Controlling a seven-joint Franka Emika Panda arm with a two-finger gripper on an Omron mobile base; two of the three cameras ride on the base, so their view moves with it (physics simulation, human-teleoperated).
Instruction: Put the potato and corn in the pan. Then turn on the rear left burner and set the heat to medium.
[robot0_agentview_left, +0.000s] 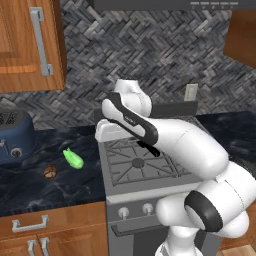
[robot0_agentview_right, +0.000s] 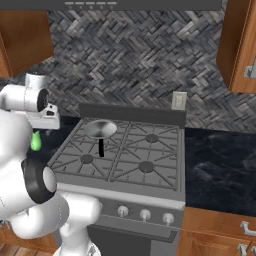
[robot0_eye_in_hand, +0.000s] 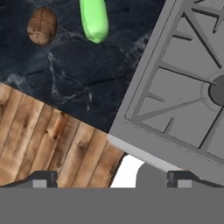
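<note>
Gripper (robot0_eye_in_hand: 111, 179) is spread wide, holding nothing, hanging over the counter (robot0_eye_in_hand: 87, 83) edge by the stove (robot0_eye_in_hand: 175, 113). In the hand view, potato (robot0_eye_in_hand: 42, 26) sits at 11 o'clock and corn (robot0_eye_in_hand: 94, 19) at 12, both well apart from the fingertips. Pan (robot0_agentview_right: 100, 129) sits on the rear left burner.

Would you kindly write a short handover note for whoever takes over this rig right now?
Gripper: jaws open, holding nothing, hanging over the counter edge beside the stove.
Potato and corn: lying on the dark counter left of the stove, apart from each other.
Pan: empty, on the rear left burner.
Done: nothing yet.
Left: put potato and corn into the pan, then turn that burner on to medium.
</note>
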